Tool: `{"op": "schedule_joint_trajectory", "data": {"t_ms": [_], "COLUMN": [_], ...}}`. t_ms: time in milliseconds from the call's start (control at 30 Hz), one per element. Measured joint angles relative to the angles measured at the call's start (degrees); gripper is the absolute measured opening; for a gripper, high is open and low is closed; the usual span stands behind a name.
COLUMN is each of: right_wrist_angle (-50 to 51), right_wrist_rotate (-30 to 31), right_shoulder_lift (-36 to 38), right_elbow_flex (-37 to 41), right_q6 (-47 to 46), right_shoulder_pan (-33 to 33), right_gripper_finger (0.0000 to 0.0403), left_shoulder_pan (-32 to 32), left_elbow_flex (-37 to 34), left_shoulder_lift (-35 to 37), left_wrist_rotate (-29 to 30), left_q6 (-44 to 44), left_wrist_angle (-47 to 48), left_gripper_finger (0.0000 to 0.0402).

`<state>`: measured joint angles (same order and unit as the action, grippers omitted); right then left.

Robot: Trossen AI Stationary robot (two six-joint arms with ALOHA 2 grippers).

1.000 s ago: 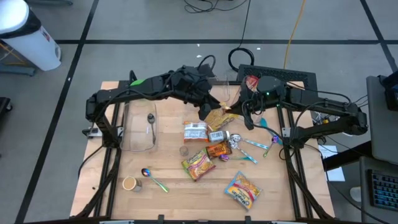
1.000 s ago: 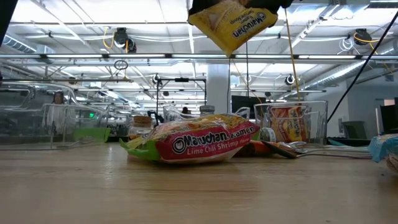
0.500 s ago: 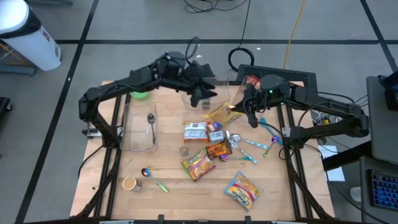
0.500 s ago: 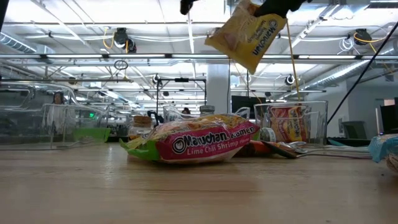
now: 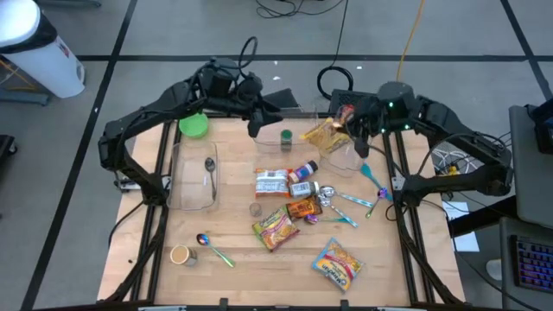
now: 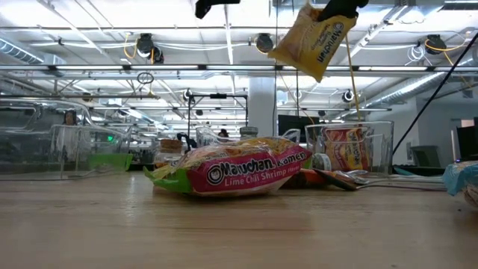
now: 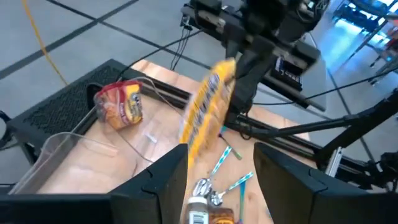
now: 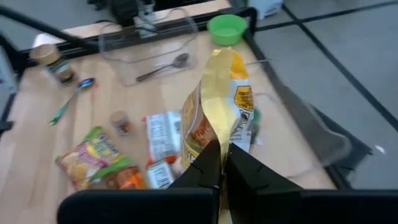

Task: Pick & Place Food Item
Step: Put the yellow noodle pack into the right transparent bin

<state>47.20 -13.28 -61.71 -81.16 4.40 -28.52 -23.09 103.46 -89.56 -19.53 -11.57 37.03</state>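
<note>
A yellow ramen packet (image 5: 322, 134) hangs high over the table's far right, above a clear bin (image 5: 346, 154) that has a red-and-orange packet (image 7: 118, 102) in it. My right gripper (image 8: 222, 163) is shut on the yellow packet (image 8: 222, 99). My left gripper (image 7: 221, 180) stands open and holds nothing, raised over the far middle of the table (image 5: 259, 121). It points at the packet (image 7: 204, 115) from a short way off. The low view shows the packet (image 6: 314, 41) well above the tabletop. My right gripper pinches the yellow packet's flat end seam (image 8: 217, 138) between its two fingers. The fingers come slanting down from the table's right side. The packet is lifted clear, hangs tilted below the gripper (image 6: 340, 6), and shows edge-on in the wrist view.
A pink ramen packet (image 5: 275, 229), another packet (image 5: 337, 263), snack bars (image 5: 270, 181) and spoons (image 5: 354, 200) lie mid-table. A clear tray with a spoon (image 5: 194, 177), a green bowl (image 5: 193, 127) and a lidded jar (image 5: 180, 254) stand on the left. A green-capped jar (image 5: 285, 136) is below my left gripper.
My left gripper has come away from the yellow packet and has drawn back up toward the table's far left. My right gripper has carried the packet up and toward the far right, over the clear bin. The packet has tipped and now hangs from that gripper alone.
</note>
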Motion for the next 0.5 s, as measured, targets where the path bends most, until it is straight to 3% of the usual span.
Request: {"op": "schedule_joint_trajectory", "data": {"t_ms": [300, 500], "right_wrist_angle": [1.0, 2.5], "right_wrist_rotate": [-0.2, -2.8], "right_shoulder_lift": [-1.8, -2.6], "right_elbow_flex": [-0.9, -0.9], "right_q6": [0.0, -1.2], "right_shoulder_pan": [-11.7, -16.1], "right_gripper_finger": [0.0, 0.0], "left_shoulder_pan": [-3.0, -7.7], "left_elbow_flex": [0.0, 0.0], "left_shoulder_lift": [0.9, 4.4], "left_wrist_rotate": [-0.2, -1.8], "left_q6": [5.3, 6.5], "left_wrist_angle": [7.6, 10.3], "left_gripper_finger": [0.0189, 0.0189]}}
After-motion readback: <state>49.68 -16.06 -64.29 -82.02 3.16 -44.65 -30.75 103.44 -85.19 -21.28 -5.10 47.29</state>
